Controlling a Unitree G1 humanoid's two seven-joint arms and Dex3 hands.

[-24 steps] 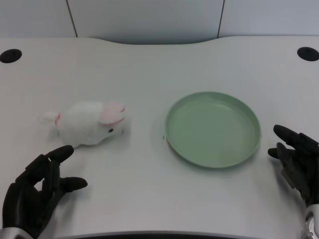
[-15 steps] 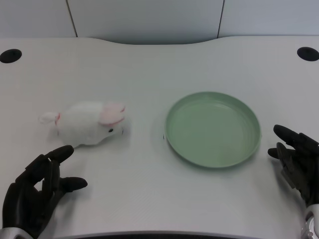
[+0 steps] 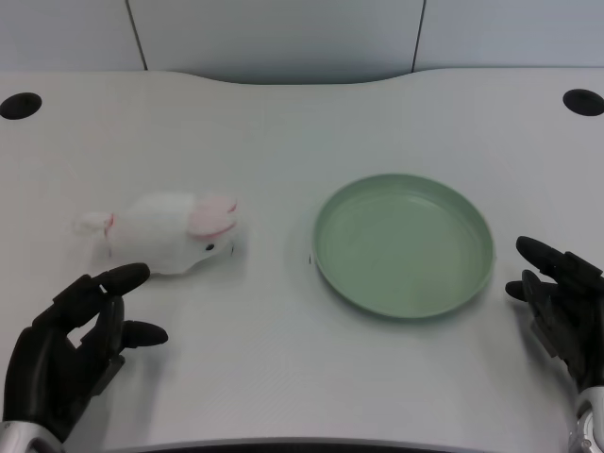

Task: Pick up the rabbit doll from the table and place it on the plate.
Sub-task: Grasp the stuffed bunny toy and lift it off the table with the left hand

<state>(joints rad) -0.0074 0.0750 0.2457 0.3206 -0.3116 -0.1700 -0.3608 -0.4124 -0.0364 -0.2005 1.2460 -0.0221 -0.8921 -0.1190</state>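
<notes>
A white rabbit doll (image 3: pixel 168 233) with pink ears lies on its side at the table's left, head toward the plate. The green plate (image 3: pixel 404 243) sits right of centre with nothing on it. My left hand (image 3: pixel 68 347) is at the front left corner, just below the doll, fingers spread and holding nothing. Its upper fingertip reaches close under the doll's body without clearly touching it.
My right hand (image 3: pixel 562 307) rests at the front right, just beside the plate's rim. Two black round holes (image 3: pixel 20 105) (image 3: pixel 582 102) mark the table's far corners. A grey panel wall runs behind the table's curved back edge.
My left hand has shifted and turned slightly toward the doll. The doll and plate have not moved.
</notes>
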